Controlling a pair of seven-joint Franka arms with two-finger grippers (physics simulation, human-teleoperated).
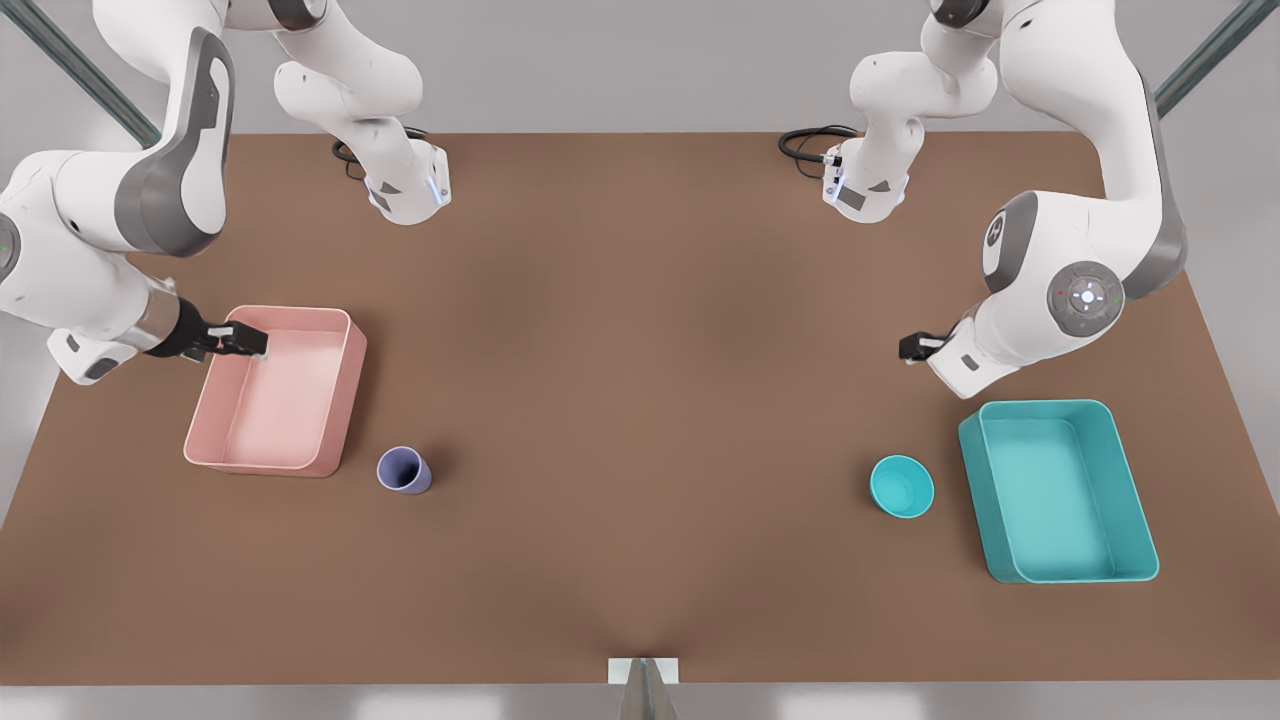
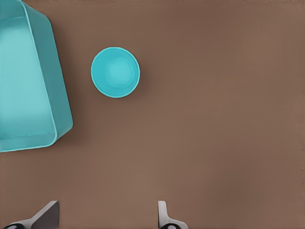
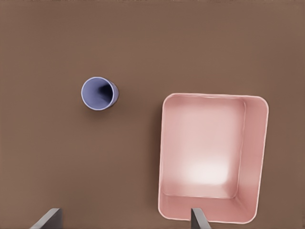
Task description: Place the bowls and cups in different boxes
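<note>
Nearest the camera, toward the near edge of the brown desk [image 1: 640, 400], stand four task items: one cup, one bowl and two boxes. Two arms work above the desk, one claw each.

Items, from the front view's left to its right:

1. Pink box [image 1: 335, 400]. One piece, near the desk's left edge, upright, nothing inside it.
2. Cup [image 1: 404, 470]. One piece, lavender-blue, upright on the desk just beside the pink box's near right corner, not touching it. In the right wrist view the cup [image 3: 99, 94] stands apart from the pink box [image 3: 257, 157].
3. Bowl [image 1: 902, 486]. One piece, teal, upright on the desk just to the left of the teal box, with a narrow gap between them. In the left wrist view the bowl [image 2: 115, 72] sits clear of the teal box [image 2: 59, 95].
4. Teal box [image 1: 1125, 480]. One piece, near the desk's right edge, nothing inside it.

Claw positions:

- Right claw [image 1: 250, 344]: above the far left corner of the pink box, on the front view's left. Its fingers [image 3: 198, 218] are spread apart and hold nothing. The cup lies well apart from it, beyond the box toward the near edge.
- Left claw [image 1: 912, 347]: on the front view's right, above bare desk beyond the far left corner of the teal box. Its fingers [image 2: 164, 214] are spread apart and hold nothing. The bowl lies toward the near edge from it, apart from the fingers.
</note>
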